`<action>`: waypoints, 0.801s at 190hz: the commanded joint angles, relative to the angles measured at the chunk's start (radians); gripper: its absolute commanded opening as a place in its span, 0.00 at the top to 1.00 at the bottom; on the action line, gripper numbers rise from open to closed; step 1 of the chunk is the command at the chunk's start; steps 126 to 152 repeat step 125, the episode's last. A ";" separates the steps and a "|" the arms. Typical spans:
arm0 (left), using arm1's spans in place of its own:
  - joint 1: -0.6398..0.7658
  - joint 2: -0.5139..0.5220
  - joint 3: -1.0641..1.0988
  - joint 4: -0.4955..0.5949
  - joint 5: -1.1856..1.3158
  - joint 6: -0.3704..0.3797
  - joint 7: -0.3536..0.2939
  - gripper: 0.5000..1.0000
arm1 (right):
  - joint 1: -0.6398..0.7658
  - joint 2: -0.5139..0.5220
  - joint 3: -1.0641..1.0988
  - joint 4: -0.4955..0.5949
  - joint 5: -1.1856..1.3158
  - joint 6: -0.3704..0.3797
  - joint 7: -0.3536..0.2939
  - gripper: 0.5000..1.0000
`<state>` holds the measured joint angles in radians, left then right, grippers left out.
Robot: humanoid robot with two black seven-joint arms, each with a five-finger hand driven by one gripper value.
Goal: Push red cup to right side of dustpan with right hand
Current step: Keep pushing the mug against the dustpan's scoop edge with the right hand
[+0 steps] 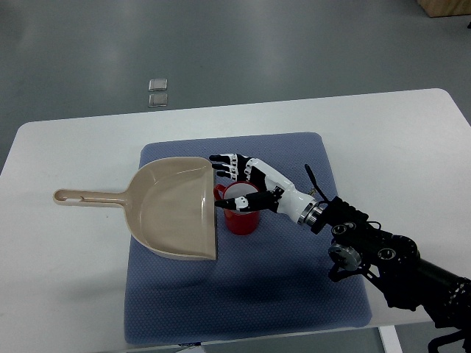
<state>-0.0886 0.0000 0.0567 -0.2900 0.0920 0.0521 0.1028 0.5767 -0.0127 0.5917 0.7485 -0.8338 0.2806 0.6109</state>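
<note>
A red cup [241, 218] stands upright on the blue mat [294, 287], touching the open right edge of a beige dustpan [173, 208] whose handle points left. My right hand [237, 180] reaches in from the lower right and hovers over the cup's rim. Its fingers [224, 166] are spread toward the dustpan's back corner and its thumb [239, 204] lies across the cup's mouth. It grasps nothing. The left arm does not show.
The mat lies on a white table [66, 287]. Two small grey squares [157, 92] lie on the floor beyond the table's far edge. A cardboard box corner [445, 7] shows at the top right.
</note>
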 commanded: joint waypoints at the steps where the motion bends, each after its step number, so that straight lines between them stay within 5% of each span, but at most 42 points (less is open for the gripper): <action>1: 0.000 0.000 0.000 0.000 0.000 0.000 0.000 0.00 | 0.011 -0.016 0.005 0.000 0.004 -0.003 0.000 0.14; 45: 0.000 0.000 0.000 0.000 0.000 0.000 0.000 0.00 | 0.066 -0.070 0.057 -0.020 0.140 -0.038 -0.013 0.14; 86: 0.000 0.000 0.002 -0.003 0.003 -0.001 0.000 0.00 | 0.117 -0.150 0.165 -0.032 0.706 -0.017 -0.293 0.13; 116: 0.000 0.000 0.002 -0.008 0.003 -0.001 0.000 0.00 | 0.120 -0.165 0.174 -0.055 0.794 0.137 -0.289 0.13; 152: 0.000 0.000 0.002 -0.008 0.003 -0.001 0.000 0.00 | 0.120 -0.165 0.181 -0.063 0.794 0.140 -0.280 0.13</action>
